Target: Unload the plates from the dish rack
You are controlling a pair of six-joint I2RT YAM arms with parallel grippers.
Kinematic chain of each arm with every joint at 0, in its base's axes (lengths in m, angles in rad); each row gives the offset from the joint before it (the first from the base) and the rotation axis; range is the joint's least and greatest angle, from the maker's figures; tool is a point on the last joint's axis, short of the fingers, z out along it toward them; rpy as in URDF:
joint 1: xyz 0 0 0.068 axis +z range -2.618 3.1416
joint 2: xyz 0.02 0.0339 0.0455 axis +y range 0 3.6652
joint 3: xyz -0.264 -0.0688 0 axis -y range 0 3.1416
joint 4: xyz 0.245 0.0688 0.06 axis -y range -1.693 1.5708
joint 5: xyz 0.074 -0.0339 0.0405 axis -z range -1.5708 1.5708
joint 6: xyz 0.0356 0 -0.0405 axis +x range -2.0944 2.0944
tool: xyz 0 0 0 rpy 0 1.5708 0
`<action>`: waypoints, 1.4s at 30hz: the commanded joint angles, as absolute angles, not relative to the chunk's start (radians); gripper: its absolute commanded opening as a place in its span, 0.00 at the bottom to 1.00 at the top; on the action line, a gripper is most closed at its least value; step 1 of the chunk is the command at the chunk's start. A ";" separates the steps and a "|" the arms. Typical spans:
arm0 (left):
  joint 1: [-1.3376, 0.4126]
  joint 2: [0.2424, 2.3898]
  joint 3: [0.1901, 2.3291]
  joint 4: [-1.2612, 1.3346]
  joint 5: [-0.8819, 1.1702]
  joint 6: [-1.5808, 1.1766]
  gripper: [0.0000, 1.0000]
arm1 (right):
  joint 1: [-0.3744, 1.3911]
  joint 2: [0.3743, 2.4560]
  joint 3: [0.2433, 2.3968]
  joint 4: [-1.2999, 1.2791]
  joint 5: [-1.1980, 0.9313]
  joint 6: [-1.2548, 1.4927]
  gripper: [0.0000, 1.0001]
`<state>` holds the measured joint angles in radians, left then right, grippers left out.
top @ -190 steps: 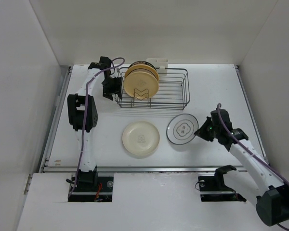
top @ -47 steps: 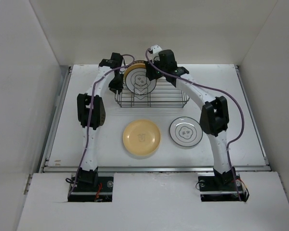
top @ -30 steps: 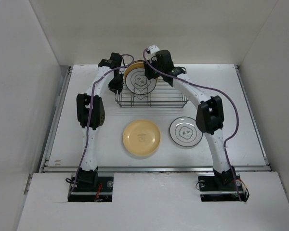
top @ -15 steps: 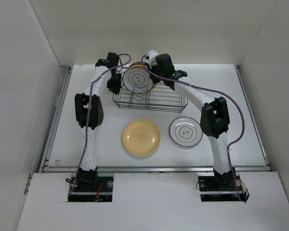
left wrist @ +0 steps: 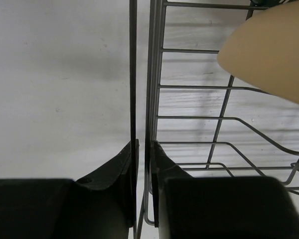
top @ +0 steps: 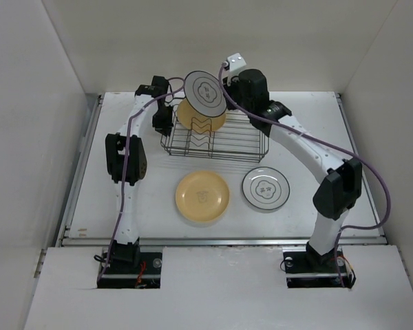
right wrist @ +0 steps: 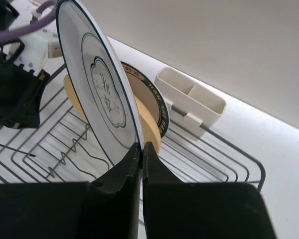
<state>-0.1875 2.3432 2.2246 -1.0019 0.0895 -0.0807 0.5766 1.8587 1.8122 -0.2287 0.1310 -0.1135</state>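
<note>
The dish rack (top: 217, 137) stands at the back middle of the table. My right gripper (top: 225, 96) is shut on the rim of a white plate with a dark rim (top: 205, 91) and holds it upright above the rack; the right wrist view shows the fingers pinching its edge (right wrist: 97, 89). A yellow plate (top: 201, 117) and a plate with a dark patterned rim (right wrist: 158, 110) stand in the rack. My left gripper (top: 162, 118) is shut on the rack's left end wire (left wrist: 133, 74). A yellow plate (top: 202, 196) and a white plate (top: 266, 189) lie flat in front of the rack.
A white plastic holder (right wrist: 189, 99) is clipped on the rack's far side. White walls enclose the table on the left, back and right. Both arms arch over the table towards the rack.
My right gripper has lifted the white plate up out of the rack and a little back. My left gripper has closed on the rack's left end.
</note>
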 commanded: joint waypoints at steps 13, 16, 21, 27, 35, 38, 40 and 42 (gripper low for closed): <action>-0.186 2.198 2.095 -1.063 0.110 -0.160 0.00 | 0.307 1.243 1.192 -0.449 -0.066 0.646 0.00; -0.186 2.165 2.068 -1.054 0.178 -0.160 0.18 | 0.241 1.087 1.044 -0.568 -0.092 0.721 0.00; -0.186 2.102 2.022 -1.014 0.198 -0.179 0.28 | 0.160 0.936 0.844 -0.699 -0.173 0.854 0.00; -0.186 2.036 2.051 -0.948 0.063 -0.068 0.30 | 0.089 0.861 0.735 -0.770 -0.175 0.896 0.00; -0.284 2.003 2.121 -0.772 0.075 0.305 0.51 | 0.060 0.988 0.692 -0.778 -0.132 0.878 0.00; -0.317 2.003 2.121 -0.700 0.103 0.401 0.68 | 0.049 1.046 0.666 -0.732 -0.144 0.864 0.03; -0.331 2.012 2.103 -0.643 0.088 0.432 0.73 | 0.049 1.064 0.654 -0.723 -0.144 0.844 0.20; -0.345 2.023 2.103 -0.614 0.060 0.477 0.77 | 0.049 1.078 0.653 -0.723 -0.144 0.832 0.41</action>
